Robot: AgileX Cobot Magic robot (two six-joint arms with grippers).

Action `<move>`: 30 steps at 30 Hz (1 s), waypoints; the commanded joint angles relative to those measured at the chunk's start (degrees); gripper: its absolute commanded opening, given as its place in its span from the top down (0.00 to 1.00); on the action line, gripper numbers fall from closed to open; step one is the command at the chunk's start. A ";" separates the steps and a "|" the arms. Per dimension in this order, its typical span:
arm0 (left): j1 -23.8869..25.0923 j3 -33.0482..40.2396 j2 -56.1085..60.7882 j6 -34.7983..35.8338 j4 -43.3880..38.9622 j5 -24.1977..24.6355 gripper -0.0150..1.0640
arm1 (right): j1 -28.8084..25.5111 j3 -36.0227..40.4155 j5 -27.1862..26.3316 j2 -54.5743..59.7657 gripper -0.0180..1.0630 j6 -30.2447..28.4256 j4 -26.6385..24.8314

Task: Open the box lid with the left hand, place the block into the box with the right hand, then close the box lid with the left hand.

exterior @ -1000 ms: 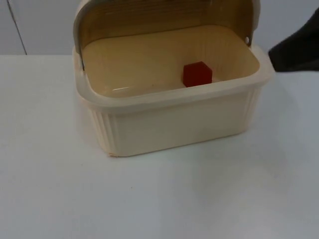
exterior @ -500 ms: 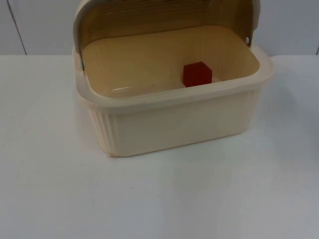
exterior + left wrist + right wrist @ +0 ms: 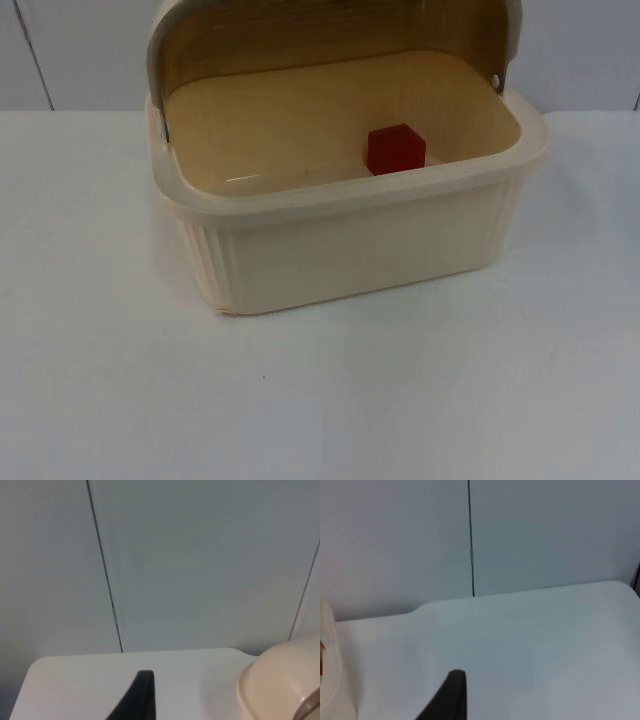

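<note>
Above the white table top (image 3: 100,670), facing the grey partition wall (image 3: 200,555): left gripper (image 3: 142,695), waiting, nothing seen in its grasp, touching nothing. Width of its opening impossible to tell. Just beside it, a rounded corner of the cream ribbed plastic box (image 3: 280,685).

Likewise over bare table: right gripper (image 3: 451,695), waiting too, apparently empty, opening also impossible to tell.

Upper middle of the top view: box standing open, taking up most of the upper half. Small red cube block (image 3: 396,148) resting on its floor, right of centre, close behind the front wall. Domed opaque cream lid (image 3: 330,40) rolled up and back over the rear of the box, at the top edge of the frame, pivoted at a stud on the right side wall.

Judging by that: block placed, lid closing left to do. Lid probably light, thin and stiff, smooth enough to slip from a pinch. Best taken at its pale rim near the left end, then swung forward along its arc rather than pulled straight. Box itself likely light enough to slide if pushed hard.
</note>
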State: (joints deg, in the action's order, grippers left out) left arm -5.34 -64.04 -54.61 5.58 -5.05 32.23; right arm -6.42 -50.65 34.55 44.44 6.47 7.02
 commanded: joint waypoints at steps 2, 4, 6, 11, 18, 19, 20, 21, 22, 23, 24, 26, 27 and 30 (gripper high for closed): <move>-0.39 -0.40 0.31 0.30 0.61 -0.06 0.05 | -0.29 -0.10 -0.53 3.14 0.01 0.14 -0.17; -0.39 -0.40 0.31 0.30 0.61 -0.06 0.05 | -0.29 -0.10 -1.45 4.64 0.01 -0.24 -2.38; -0.39 -0.40 0.31 0.30 0.61 -0.06 0.05 | -0.29 -0.10 -1.29 5.19 0.01 -2.06 -4.03; -0.39 -0.40 0.31 0.30 0.61 -0.06 0.05 | -0.29 -0.10 -1.80 7.94 0.01 -4.76 -9.30; -0.39 -0.40 0.31 0.30 0.61 -0.06 0.05 | -0.16 -0.21 -1.69 9.02 0.01 -2.20 -8.60; -0.39 -0.40 0.31 0.30 0.61 -0.06 0.05 | -0.16 -0.21 -1.26 9.02 0.01 -1.51 -8.71; -0.39 -0.40 0.31 0.30 0.61 -0.06 0.05 | -0.16 -0.21 -0.48 9.02 0.01 -1.50 -8.60; -0.39 -0.40 0.31 0.30 0.61 -0.06 0.05 | 0.28 -0.21 0.21 9.02 0.01 -1.50 -8.20; -0.39 -0.40 0.31 0.30 0.61 -0.06 0.05 | 1.34 -0.21 0.48 9.02 0.01 -1.17 -6.30; -0.39 -0.40 0.31 0.30 0.61 -0.06 0.05 | 2.63 -0.21 0.53 9.02 0.01 0.21 -4.05; -0.39 -0.40 0.31 0.30 0.61 -0.06 0.05 | 2.63 -0.21 0.53 9.02 0.01 0.21 -4.05; -0.39 -0.40 0.31 0.30 0.61 -0.06 0.05 | 6.18 -0.21 1.05 9.02 0.01 2.61 1.25; -0.39 -0.40 0.31 0.30 0.61 -0.06 0.05 | 7.57 -0.21 1.58 9.27 0.01 3.59 4.24; -0.39 -0.40 0.31 0.30 0.61 -0.06 0.05 | 10.40 -0.21 1.72 9.27 0.01 3.80 8.30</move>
State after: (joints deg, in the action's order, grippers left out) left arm -5.34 -64.04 -54.61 5.58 -4.95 32.23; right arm 3.36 -50.65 36.14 53.47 9.71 12.95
